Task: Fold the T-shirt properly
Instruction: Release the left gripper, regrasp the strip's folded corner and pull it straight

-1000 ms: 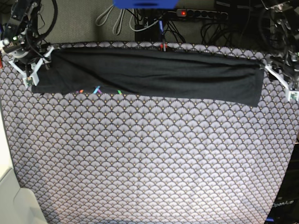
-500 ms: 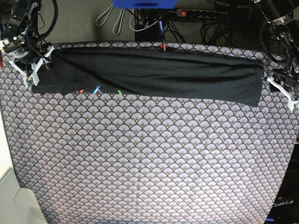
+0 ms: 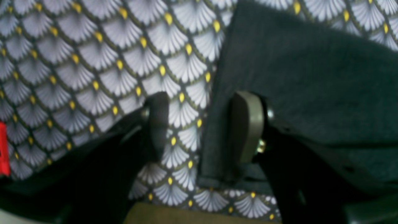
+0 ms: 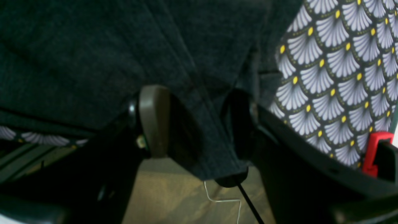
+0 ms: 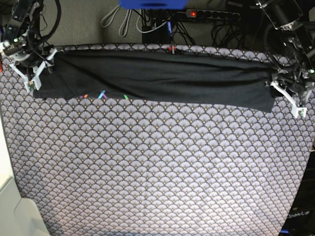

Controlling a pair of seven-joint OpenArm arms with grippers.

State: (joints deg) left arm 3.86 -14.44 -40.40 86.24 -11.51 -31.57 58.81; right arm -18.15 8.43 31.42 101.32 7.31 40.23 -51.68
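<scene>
We find the large dark charcoal-grey cloth T-shirt folded into a long narrow band along the far edge of the surface, which is covered in a grey fan-patterned cloth with yellow dots. A few coloured marks of its print show at the band's near hem.

The right tool stands at the end of the band on the base view's left, jaws apart, with a fold of shirt fabric lying between them; nothing is clamped. The left tool is at the opposite end, likewise released: one finger rests over the shirt's edge, the other over bare patterned cloth.

Risks, in our judgement:
- The left tool straddles only the hem; closing there may catch a single layer, and the fold would open on lifting
- The right tool may pinch the table covering along with the shirt
- Unequal grips at the two ends would skew the next fold
</scene>
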